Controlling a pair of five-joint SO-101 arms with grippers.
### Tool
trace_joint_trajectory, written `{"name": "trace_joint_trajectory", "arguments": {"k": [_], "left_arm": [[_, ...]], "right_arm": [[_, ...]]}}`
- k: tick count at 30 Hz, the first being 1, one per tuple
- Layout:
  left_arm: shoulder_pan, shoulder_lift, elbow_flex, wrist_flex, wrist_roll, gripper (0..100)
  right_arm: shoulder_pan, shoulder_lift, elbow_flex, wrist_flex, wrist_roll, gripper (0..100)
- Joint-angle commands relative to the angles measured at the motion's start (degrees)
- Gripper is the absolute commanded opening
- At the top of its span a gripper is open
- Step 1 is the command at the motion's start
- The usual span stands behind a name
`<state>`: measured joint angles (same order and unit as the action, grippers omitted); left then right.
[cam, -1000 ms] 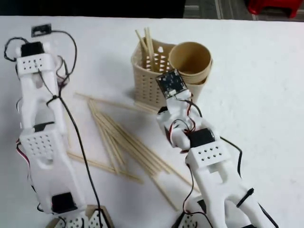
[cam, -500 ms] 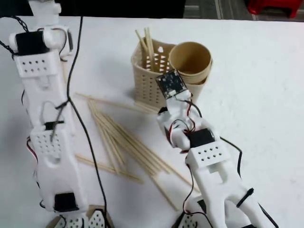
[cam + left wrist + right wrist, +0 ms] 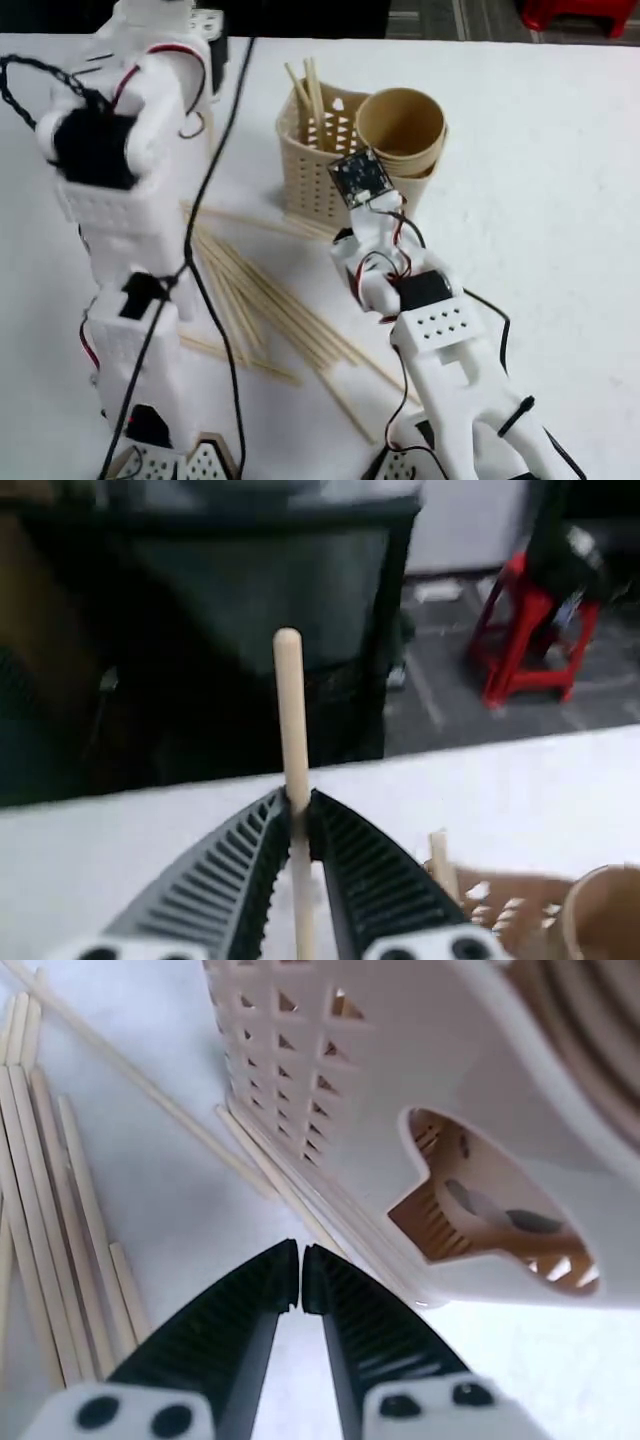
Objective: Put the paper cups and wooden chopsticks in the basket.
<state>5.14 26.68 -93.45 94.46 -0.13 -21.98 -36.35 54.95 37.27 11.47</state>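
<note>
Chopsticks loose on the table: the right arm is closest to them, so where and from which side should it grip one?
Likely from straight above, with the right gripper opened and its fingers straddling the middle of an outer stick of the loose chopsticks. They lie flat, thin and overlapping on the table, so only the top is free.

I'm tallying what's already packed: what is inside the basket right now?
The basket holds a few wooden chopsticks standing on end and nested paper cups beside them. Its floor and the chopsticks' lower ends are hidden by its walls.
</note>
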Motion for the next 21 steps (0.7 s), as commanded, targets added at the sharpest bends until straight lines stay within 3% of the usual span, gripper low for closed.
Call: {"name": "trace_joint_trajectory", "arguments": {"k": [1, 14, 21], "left_arm": [[5.58, -6.11, -2.11, -7.30, -0.62, 2], [9.63, 4.18, -2.11, -25.05, -0.35, 2], [9.89, 9.54, -2.37, -23.03, 2.55, 2]], "right_arm": [[0.66, -1.89, -0.18, -0.22, 0.79, 1.8], [0.75, -1.89, -0.18, -0.31, 0.79, 1.8], [0.84, -1.89, -0.26, -1.45, 0.79, 1.8]]}}
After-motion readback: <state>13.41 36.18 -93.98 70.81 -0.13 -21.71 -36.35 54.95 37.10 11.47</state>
